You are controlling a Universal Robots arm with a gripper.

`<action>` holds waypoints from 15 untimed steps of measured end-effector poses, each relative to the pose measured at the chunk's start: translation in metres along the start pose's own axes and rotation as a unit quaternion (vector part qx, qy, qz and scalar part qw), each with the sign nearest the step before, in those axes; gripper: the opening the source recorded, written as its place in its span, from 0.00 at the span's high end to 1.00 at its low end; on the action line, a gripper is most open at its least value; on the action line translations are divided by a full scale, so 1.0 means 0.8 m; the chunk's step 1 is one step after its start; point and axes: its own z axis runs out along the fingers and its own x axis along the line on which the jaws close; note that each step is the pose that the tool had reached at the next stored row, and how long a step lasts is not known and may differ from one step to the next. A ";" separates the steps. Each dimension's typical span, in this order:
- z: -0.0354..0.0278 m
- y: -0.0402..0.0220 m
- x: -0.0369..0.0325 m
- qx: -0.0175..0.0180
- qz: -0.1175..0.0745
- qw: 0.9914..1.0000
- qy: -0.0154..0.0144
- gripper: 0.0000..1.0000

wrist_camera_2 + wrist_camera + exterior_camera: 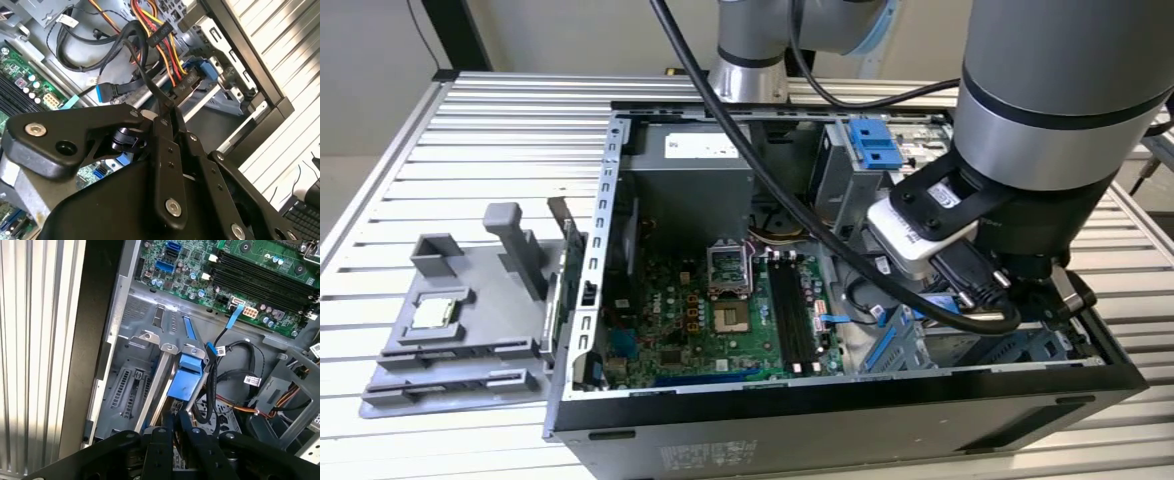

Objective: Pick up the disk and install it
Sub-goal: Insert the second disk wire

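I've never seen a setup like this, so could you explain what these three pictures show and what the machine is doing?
The grey tube is a robot arm seen by a camera standing off it. It reaches into an open computer case on a slatted metal table. The green motherboard lies inside the case, and a blue bracket sits at its far end. Beside the case, a grey holder carries a small square chip. The other two pictures come from cameras riding near the arm's wrist, looking along its black fingers. In the first wrist view these appear pinched on the disk, seen edge-on in its blue frame, down in the case's metal bay.
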 end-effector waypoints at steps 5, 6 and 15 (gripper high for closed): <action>0.0035 -0.0025 0.0007 0.001 0.002 1.000 -0.004 1.00; 0.0045 -0.0031 0.0009 0.002 0.002 1.000 -0.005 1.00; 0.0105 -0.0020 0.0013 0.001 0.023 1.000 0.003 1.00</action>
